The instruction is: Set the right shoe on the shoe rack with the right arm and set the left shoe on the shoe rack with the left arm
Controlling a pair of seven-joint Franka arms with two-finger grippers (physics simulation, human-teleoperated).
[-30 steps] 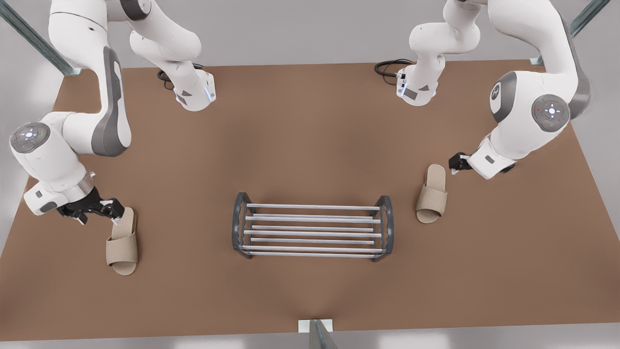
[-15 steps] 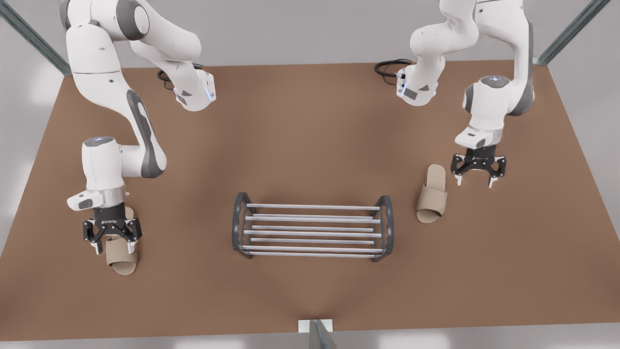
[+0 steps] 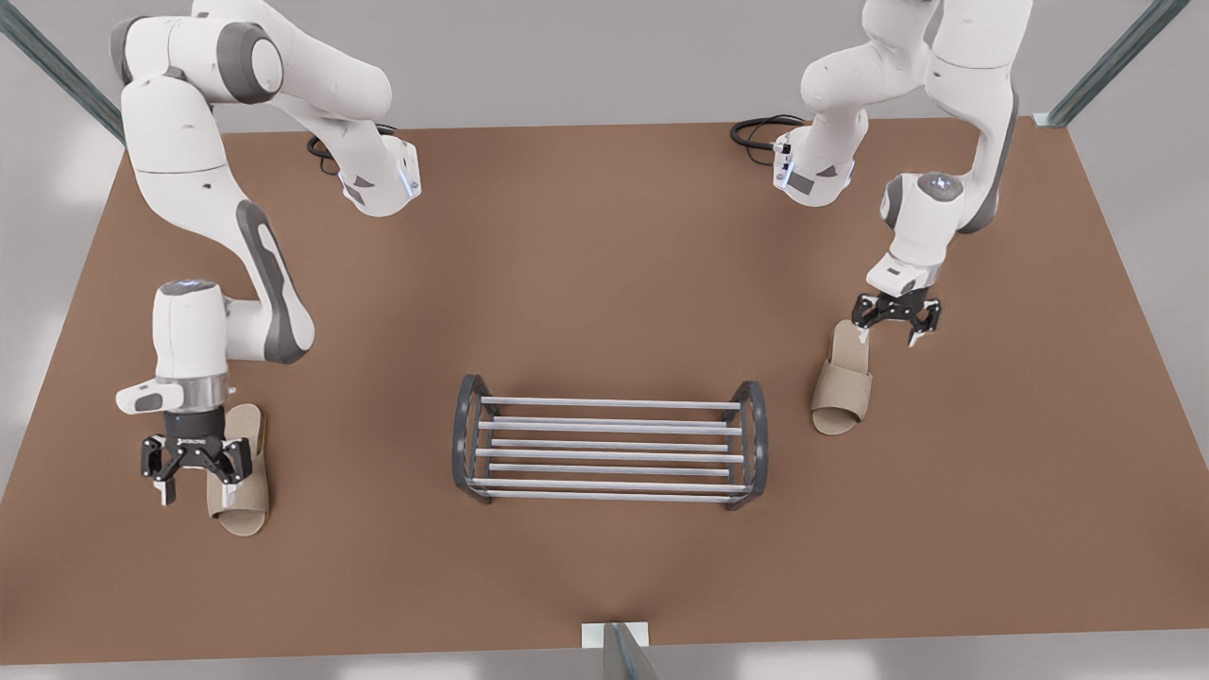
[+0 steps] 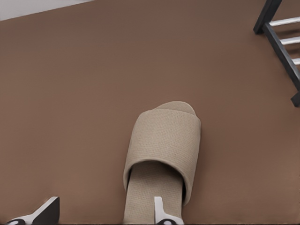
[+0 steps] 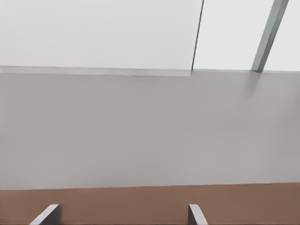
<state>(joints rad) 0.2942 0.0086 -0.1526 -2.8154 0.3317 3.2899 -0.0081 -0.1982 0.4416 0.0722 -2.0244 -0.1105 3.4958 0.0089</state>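
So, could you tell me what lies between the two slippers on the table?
In the front view, the shoe rack stands between the left shoe and the right shoe, with bare brown table on either side of it.

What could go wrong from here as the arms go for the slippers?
1. The left tool is open, with one finger above the left shoe's heel and the other over bare table. Closing may pinch only the thin sole edge and slip.
2. The right tool, also open, sits off-centre at the right shoe's side, so it may nudge the shoe rather than grip it.
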